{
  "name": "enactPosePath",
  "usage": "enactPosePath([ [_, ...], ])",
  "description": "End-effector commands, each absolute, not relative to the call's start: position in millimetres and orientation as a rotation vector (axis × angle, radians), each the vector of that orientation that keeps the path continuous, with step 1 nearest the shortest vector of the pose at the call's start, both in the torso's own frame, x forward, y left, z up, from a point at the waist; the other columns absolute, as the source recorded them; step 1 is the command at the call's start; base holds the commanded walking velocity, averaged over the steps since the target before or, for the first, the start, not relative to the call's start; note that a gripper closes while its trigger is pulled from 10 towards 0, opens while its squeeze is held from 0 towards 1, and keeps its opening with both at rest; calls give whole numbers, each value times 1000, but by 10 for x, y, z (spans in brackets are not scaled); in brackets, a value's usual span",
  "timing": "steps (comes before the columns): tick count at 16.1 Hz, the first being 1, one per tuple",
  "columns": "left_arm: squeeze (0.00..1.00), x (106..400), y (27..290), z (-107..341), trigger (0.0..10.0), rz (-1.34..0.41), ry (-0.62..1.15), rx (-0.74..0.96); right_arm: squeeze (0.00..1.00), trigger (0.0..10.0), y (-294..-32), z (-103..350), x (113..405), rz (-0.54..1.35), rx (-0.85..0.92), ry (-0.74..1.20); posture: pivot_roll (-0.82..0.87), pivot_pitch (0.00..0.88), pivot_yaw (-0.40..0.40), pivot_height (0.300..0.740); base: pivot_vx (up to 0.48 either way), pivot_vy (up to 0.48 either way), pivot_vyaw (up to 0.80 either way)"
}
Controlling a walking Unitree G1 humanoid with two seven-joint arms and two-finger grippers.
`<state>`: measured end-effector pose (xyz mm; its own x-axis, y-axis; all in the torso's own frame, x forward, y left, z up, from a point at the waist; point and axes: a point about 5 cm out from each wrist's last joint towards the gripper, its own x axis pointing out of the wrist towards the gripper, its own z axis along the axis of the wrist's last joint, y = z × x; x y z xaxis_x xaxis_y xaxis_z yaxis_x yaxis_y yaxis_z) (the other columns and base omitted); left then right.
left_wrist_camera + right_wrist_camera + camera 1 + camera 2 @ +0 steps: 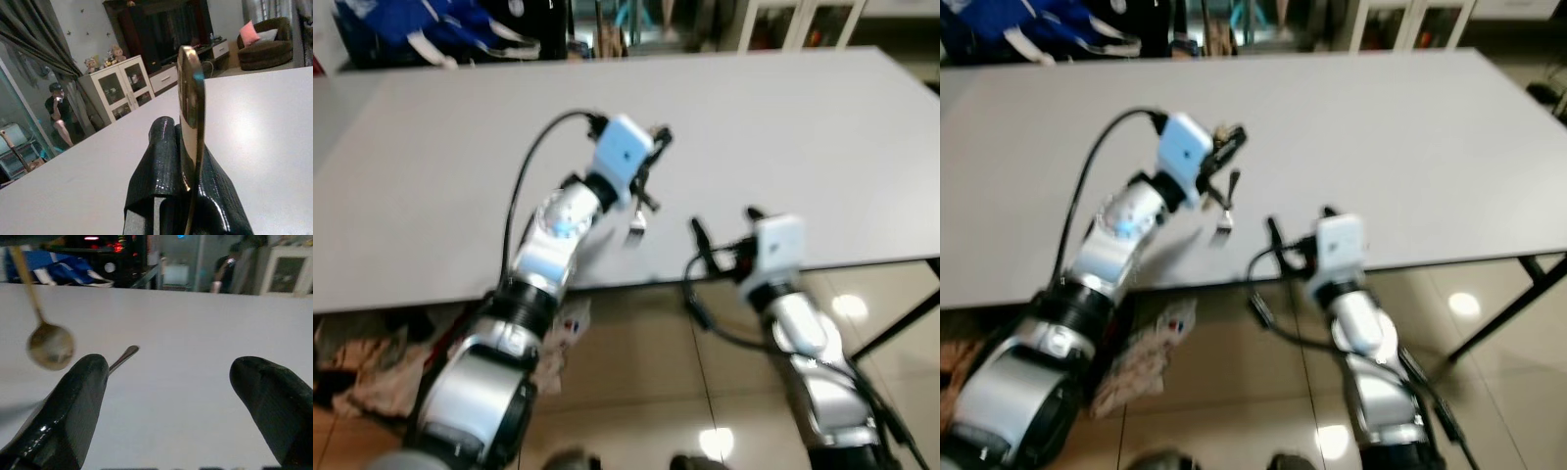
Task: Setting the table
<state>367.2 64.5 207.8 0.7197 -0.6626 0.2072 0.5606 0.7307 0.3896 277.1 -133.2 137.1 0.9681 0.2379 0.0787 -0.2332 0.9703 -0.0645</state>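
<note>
- Our left claw [651, 157] is pinching a gold metal spoon [49, 343] by its handle; the bowl hangs below, above the white counter [783, 127].
- Our right claw [171, 401] sits spread at the counter's near edge, beside the spoon, not touching.

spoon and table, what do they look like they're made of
The spoon, held in the left hand, looks like metal with a polished gold or brass finish: its handle glints with bright reflections. Solid or plated, I can't tell. The table looks like matte pale grey laminate or painted board: smooth, even, with only soft glare. What lies under the surface isn't visible.
</note>
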Motion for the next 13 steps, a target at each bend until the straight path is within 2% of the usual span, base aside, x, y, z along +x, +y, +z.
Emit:
enactPosePath([
  [1, 0, 3697, 724, 2102, 0, -669, -341, 309, 0, 10000, -1264, 1396, 2769, 263, -46, -107, -41, 43, 34, 740, 0, 480, 0],
  [2, 0, 3702, 723, 2106, 0, -669, -341, 314, 0, 10000, -1256, 1393, 2768, 268, -47, -103, -42, 42, 35, 740, 0, 480, 0],
  [5, 0, 3705, 705, 2128, 0, -675, -349, 314, 0, 10000, -1251, 1383, 2772, 264, -51, -101, -43, 45, 36, 740, 0, 432, -746],
  [11, 0, 3712, 636, 2164, 0, -679, -360, 319, 0, 10000, -1224, 1387, 2762, 276, -63, -110, -44, 50, 36, 740, 0, 0, 0],
  [13, 0, 3689, 582, 2142, 0, -688, -360, 309, 0, 10000, -1221, 1382, 2759, 280, -65, -110, -45, 50, 36, 740, 469, 0, 0],
])
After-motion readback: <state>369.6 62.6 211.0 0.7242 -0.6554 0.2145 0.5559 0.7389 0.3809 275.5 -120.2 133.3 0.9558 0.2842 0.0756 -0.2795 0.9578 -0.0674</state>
